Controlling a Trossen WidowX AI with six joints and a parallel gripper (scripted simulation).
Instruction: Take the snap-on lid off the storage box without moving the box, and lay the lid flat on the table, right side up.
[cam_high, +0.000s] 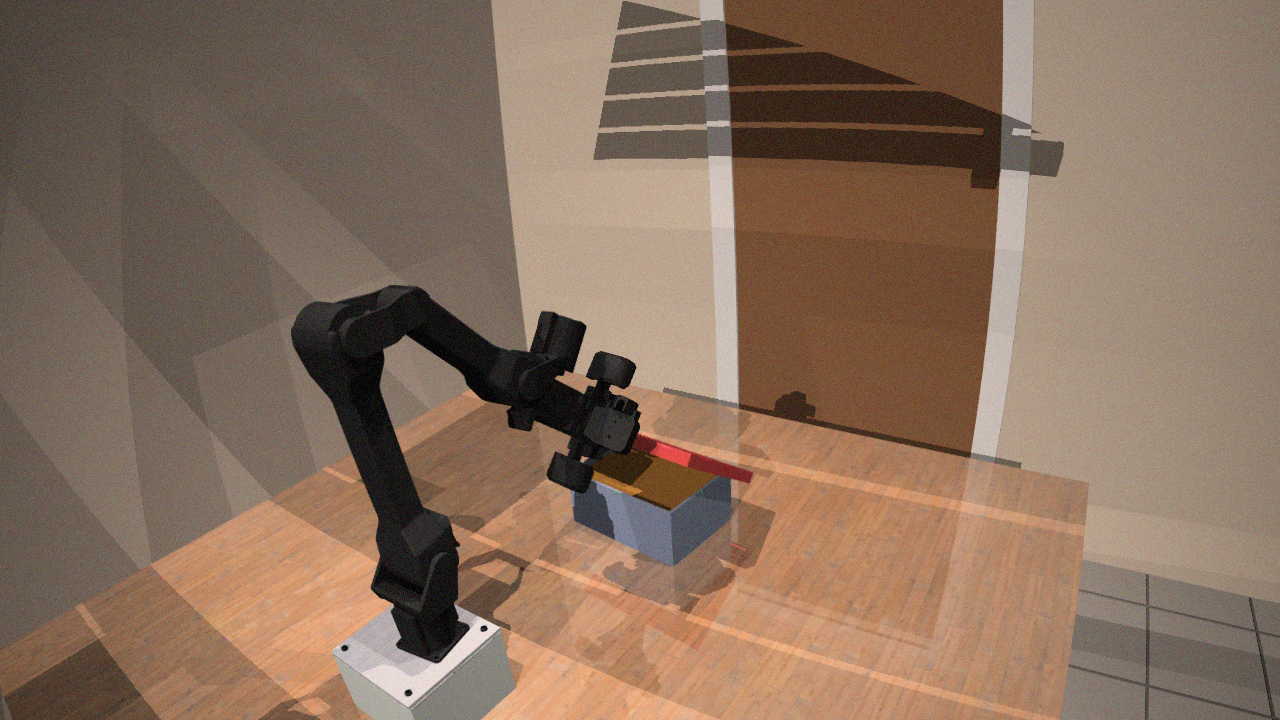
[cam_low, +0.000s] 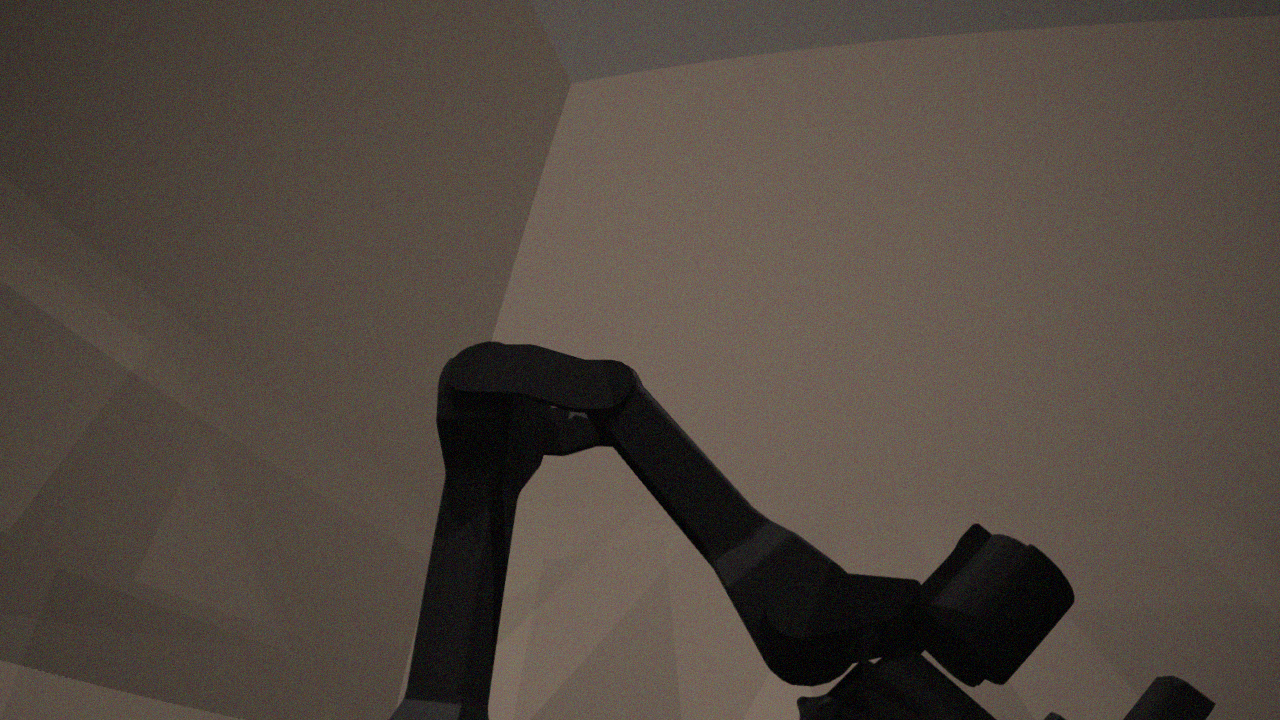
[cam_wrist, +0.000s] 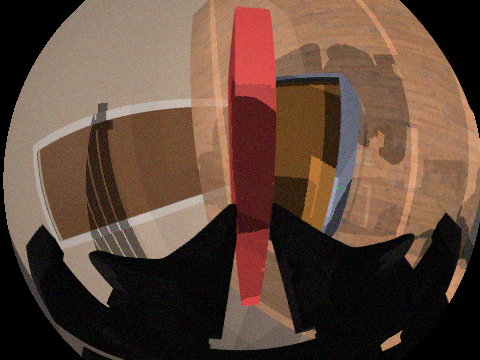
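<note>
The red lid (cam_high: 687, 457) (cam_wrist: 254, 55) is seen nearly edge-on, as a narrow band, in the wrist view. My gripper (cam_wrist: 252, 210) is shut on the lid's edge, one finger on each side. In the top view its body hides the fingertips. The blue-grey storage box (cam_high: 637, 528) (cam_wrist: 350, 112) stands on the table with much of its orange-brown inside showing. The lid is off the rim at least on the near side, held tilted over the box's far side. I cannot tell whether its far edge touches the box.
The wooden table (cam_high: 877, 573) extends around the box, with the arm's pale base (cam_high: 420, 667) at the near left. A wall with a brown door (cam_high: 859, 295) is behind the table. The exterior view shows only the arm (cam_low: 483, 537) and walls.
</note>
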